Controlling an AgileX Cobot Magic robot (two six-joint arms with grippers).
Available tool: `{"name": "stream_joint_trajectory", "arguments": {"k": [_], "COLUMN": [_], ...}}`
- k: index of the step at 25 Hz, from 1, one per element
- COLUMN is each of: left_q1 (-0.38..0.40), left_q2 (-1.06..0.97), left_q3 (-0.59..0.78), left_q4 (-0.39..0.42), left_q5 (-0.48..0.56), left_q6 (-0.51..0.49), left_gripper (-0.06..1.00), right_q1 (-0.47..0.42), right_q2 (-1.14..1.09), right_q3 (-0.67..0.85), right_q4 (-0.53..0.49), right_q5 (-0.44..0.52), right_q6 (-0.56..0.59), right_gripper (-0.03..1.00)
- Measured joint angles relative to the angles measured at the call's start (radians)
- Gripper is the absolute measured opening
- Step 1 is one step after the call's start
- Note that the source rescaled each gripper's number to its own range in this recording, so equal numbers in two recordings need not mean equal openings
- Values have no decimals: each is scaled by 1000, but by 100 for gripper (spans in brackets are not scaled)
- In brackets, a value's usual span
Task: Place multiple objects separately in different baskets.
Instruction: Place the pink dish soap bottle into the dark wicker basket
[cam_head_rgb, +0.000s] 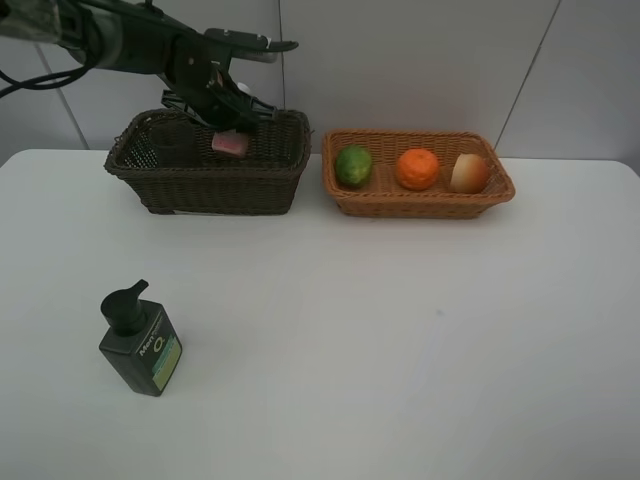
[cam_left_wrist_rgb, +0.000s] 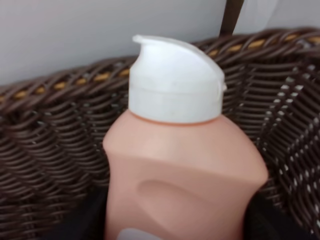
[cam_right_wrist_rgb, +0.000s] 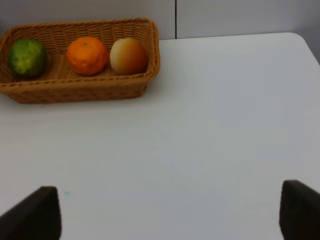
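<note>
My left gripper is shut on the pink bottle and holds it inside the deep dark brown basket, near the back wall. In the left wrist view the pink bottle with its white cap sits between my dark fingers, close to the basket wall. The light basket holds the lime, the orange and the peach-like fruit. The dark green pump bottle stands on the table at the front left. My right gripper is open and empty. The dark cup is in the dark brown basket, at its left end.
The white table runs wide between the baskets and the front edge. In the right wrist view the light basket with its three fruits lies well away from the gripper. A grey wall stands behind the baskets.
</note>
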Motion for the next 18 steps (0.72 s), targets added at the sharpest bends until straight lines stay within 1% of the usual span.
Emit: {"name": "stream_joint_trajectory", "arguments": {"k": [5, 12, 13, 14, 15, 16, 17, 18], "left_q1": [0, 0, 0, 0, 0, 0, 0, 0], "left_q2": [28, 36, 36, 36, 36, 36, 36, 36], "left_q3": [0, 0, 0, 0, 0, 0, 0, 0], "left_q4": [-11, -42, -46, -49, -51, -52, -53, -54], "left_q5": [-18, -18, -18, -18, -19, -19, -19, -19], "left_q6": [0, 0, 0, 0, 0, 0, 0, 0], "left_gripper": [63, 63, 66, 74, 83, 90, 95, 97], "right_q1": [0, 0, 0, 0, 0, 0, 0, 0], "right_q2": [0, 0, 0, 0, 0, 0, 0, 0], "right_q3": [0, 0, 0, 0, 0, 0, 0, 0], "right_q4": [0, 0, 0, 0, 0, 0, 0, 0], "right_q5": [0, 0, 0, 0, 0, 0, 0, 0], "right_q6": [0, 0, 0, 0, 0, 0, 0, 0], "right_gripper": [84, 84, 84, 84, 84, 84, 84, 84]}}
